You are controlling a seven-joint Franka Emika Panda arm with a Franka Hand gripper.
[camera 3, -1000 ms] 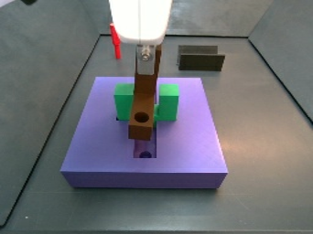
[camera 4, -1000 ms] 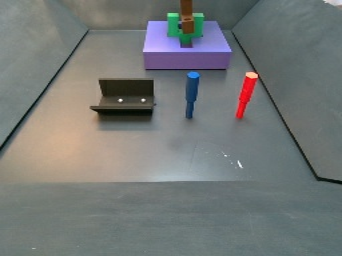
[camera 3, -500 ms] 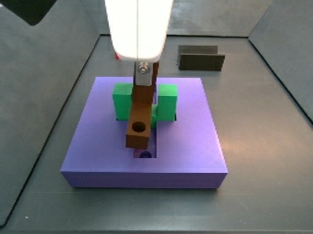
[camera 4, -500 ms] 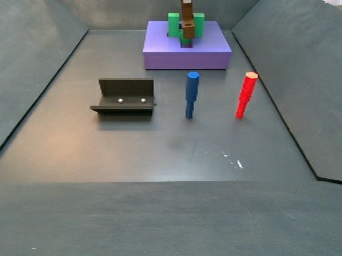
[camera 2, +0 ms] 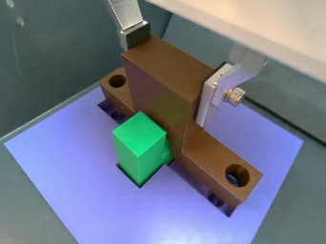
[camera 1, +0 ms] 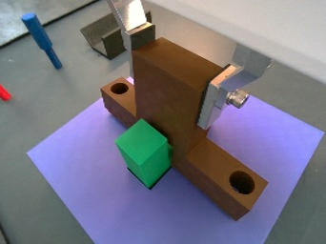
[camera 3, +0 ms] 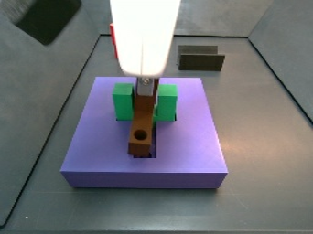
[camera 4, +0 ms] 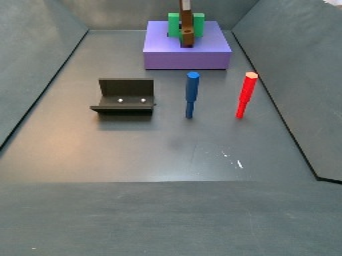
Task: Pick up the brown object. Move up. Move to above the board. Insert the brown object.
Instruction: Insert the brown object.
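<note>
A: Where is the brown object [camera 3: 143, 128]?

B: Centre frame, pinched upright-tilted in the gripper [camera 1: 178, 76] jaws, long axis along the board [camera 3: 86, 151] groove, lower end just above it beside the green block [camera 3: 124, 102].

Top centre of the frame, the board [camera 4: 187, 52] sits at the far end of the floor, lavender slab square to the walls. On it, the green block [camera 4: 177, 28] — and the brown object [camera 4: 189, 33] stands right against it, upright, its lower end held just above the board's middle. The gripper [camera 4: 187, 6] is just at the top edge, above the brown object; too small here to read the jaws. Nearer us, mid-frame, a blue peg [camera 4: 191, 94] and a red peg [camera 4: 246, 95] stand upright, near each other. Left of them — the fixture [camera 4: 124, 97], dark, well apart from the board.
</note>
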